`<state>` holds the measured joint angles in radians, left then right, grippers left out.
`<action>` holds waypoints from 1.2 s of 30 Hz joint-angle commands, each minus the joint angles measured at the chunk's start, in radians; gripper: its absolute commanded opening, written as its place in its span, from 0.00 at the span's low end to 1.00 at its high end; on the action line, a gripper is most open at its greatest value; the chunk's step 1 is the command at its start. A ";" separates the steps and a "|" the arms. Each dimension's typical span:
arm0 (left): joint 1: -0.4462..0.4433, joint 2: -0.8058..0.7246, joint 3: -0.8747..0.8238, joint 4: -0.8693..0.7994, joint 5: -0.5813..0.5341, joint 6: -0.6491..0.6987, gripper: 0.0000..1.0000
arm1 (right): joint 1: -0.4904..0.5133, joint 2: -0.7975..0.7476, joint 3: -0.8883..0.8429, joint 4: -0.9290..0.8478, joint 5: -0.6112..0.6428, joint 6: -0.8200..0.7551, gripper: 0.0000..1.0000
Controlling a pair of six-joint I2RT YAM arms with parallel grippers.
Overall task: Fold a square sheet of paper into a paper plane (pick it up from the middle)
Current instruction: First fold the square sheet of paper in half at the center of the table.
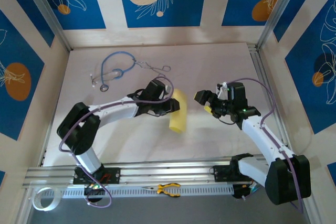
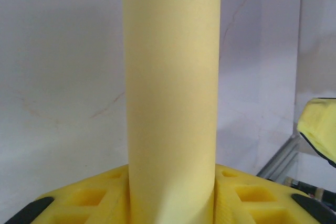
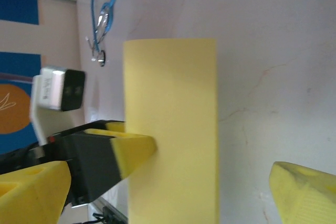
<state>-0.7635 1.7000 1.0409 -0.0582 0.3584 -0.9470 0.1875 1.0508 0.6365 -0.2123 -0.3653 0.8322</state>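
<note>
Pale-yellow paper [image 1: 179,109], curled into a long band, pinched by left fingers [image 2: 94,195]; right fingers [image 3: 302,191] wide

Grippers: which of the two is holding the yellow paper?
The left gripper, clamped on the yellow paper; the right gripper stands open, not touching it.

pale table [image 1: 220,64] is mostly bare, just a blue stethoscope [image 1: 113,72] lying on it, with metal forceps [image 1: 155,66] just right of the stethoscope

paper sheet [image 1: 179,111] | pale yellow | curled over lengthwise | centre of table [image 1: 220,66]
</note>
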 commanded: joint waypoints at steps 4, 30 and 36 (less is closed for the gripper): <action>0.007 0.061 -0.062 0.137 0.034 -0.076 0.39 | -0.002 0.011 -0.022 0.104 -0.132 0.022 0.91; 0.009 0.057 -0.059 -0.087 -0.222 0.042 0.59 | 0.089 0.158 -0.015 0.142 -0.101 0.011 0.83; 0.009 0.067 -0.016 -0.176 -0.271 0.090 0.59 | 0.090 0.182 -0.009 0.127 -0.098 0.005 0.82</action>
<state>-0.7593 1.7817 0.9966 -0.1471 0.1413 -0.9016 0.2695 1.2224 0.6262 -0.0727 -0.4644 0.8474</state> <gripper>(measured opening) 0.588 0.821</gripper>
